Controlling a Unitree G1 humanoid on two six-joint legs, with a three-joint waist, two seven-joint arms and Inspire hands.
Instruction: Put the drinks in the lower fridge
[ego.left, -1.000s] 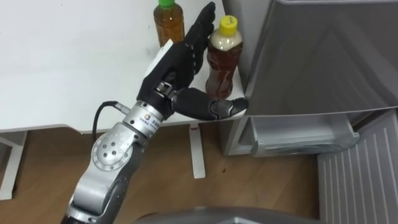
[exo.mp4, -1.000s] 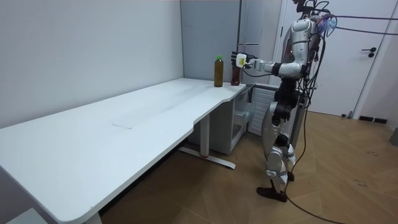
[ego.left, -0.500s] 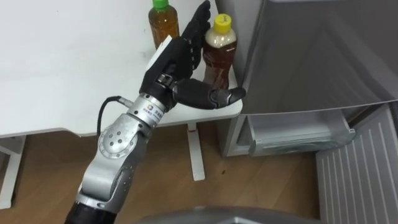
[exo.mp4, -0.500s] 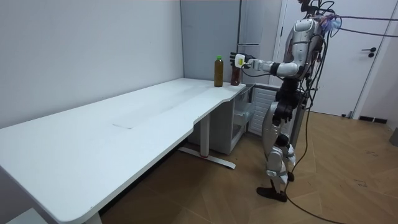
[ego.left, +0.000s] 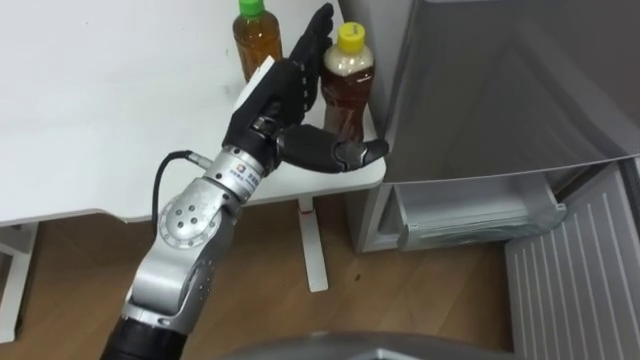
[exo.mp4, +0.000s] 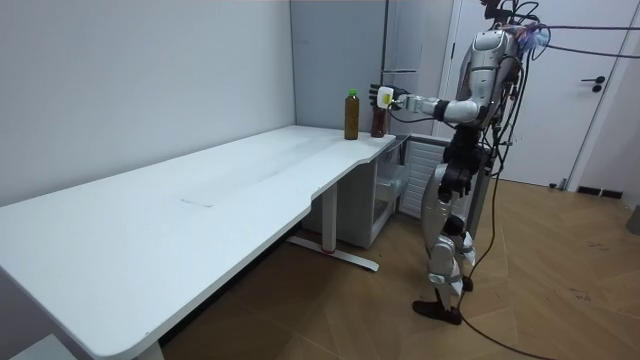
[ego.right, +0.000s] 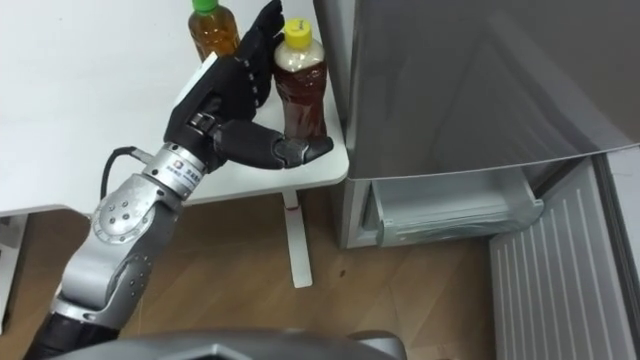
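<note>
Left hand (ego.left: 275, 100) outstretched, fingers (ego.left: 308, 60) straight beside yellow-capped bottle (ego.left: 352, 90), thumb spread below

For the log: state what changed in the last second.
Nothing was taken hold of or let go. The left hand stays open beside the yellow-capped bottle, fingers straight on its left, thumb in front. That bottle and the green-capped bottle stand unmoved on the table; the picture's slight shift is the camera's.

Both eye views are looking down, close above the left hand (ego.left: 278, 95) and the desk (ego.left: 100, 100) corner beside it; the room view is facing them from afar.
</note>
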